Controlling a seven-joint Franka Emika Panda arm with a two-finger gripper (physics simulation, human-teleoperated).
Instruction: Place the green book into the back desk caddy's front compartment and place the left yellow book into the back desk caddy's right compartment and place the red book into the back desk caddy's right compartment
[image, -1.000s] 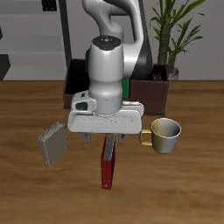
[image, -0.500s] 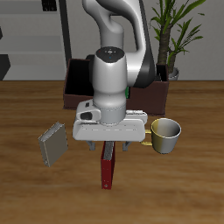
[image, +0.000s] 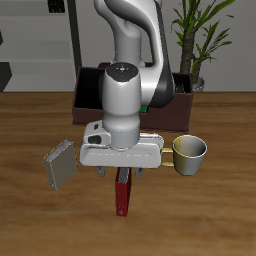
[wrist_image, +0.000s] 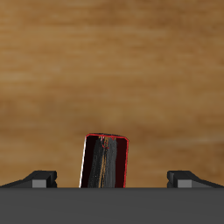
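Observation:
The red book (image: 122, 196) stands upright on the wooden table, its length running toward the camera. It also shows in the wrist view (wrist_image: 105, 162), between my fingers. My gripper (image: 121, 172) is open and low over the book's far end, one finger on each side, not touching it. Both fingertips (wrist_image: 40, 179) show in the wrist view, wide apart. The back desk caddy (image: 88, 92) stands at the table's back, mostly hidden by the arm. A sliver of the green book (image: 149, 98) shows inside it. The left yellow book is not clearly in view.
A grey-tan book (image: 60, 165) stands upright on the table beside the gripper. A pale yellow mug (image: 188, 153) stands on the gripper's other side. A potted plant (image: 196, 40) stands behind the caddy's end.
My gripper has come down toward the red book, its fingers now straddling the book's far end. The book, mug and grey-tan book have not moved.

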